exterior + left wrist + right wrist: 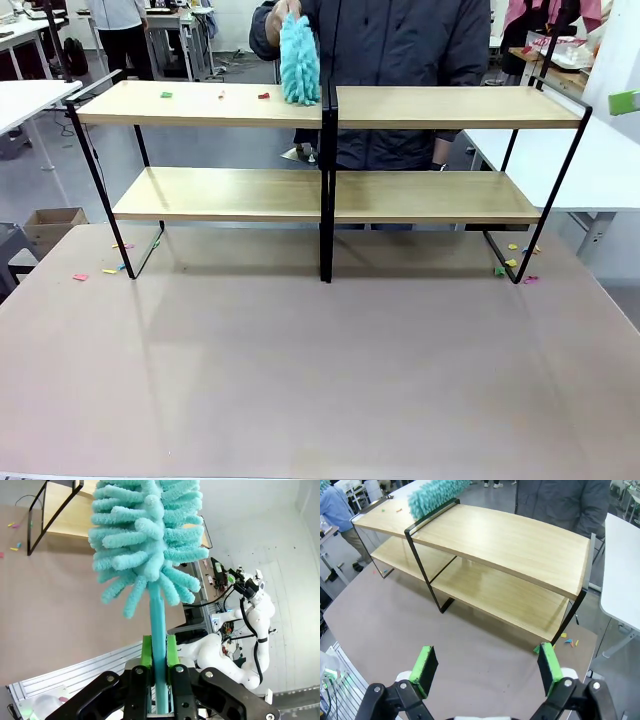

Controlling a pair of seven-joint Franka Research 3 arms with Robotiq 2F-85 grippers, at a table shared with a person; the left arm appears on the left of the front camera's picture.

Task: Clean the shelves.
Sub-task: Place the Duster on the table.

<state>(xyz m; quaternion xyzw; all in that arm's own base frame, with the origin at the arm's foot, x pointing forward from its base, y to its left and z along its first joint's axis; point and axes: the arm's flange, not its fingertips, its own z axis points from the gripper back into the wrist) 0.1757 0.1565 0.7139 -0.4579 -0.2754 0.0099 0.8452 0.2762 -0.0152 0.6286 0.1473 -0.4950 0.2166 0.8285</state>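
The shelves [420, 108] stand across the far half of the brown table, two light-wood boards in a black frame; they also show as shelves [510, 540] and shelves [65, 515]. A person behind them holds a teal fluffy duster [299, 60] on the top board by the central upright, seen too as a duster [435, 495]. My left gripper [159, 655] is shut on the teal handle of a second fluffy duster [150, 540], whose head points away from me. My right gripper [486, 666] is open above the table in front of the shelves, with nothing between its green pads [425, 665].
Small coloured scraps lie on the top board's left half [166, 95] and on the table by both frame feet [100, 272] [515, 262]. White tables [600, 170] flank the scene. A cardboard box [55, 222] sits on the floor at left.
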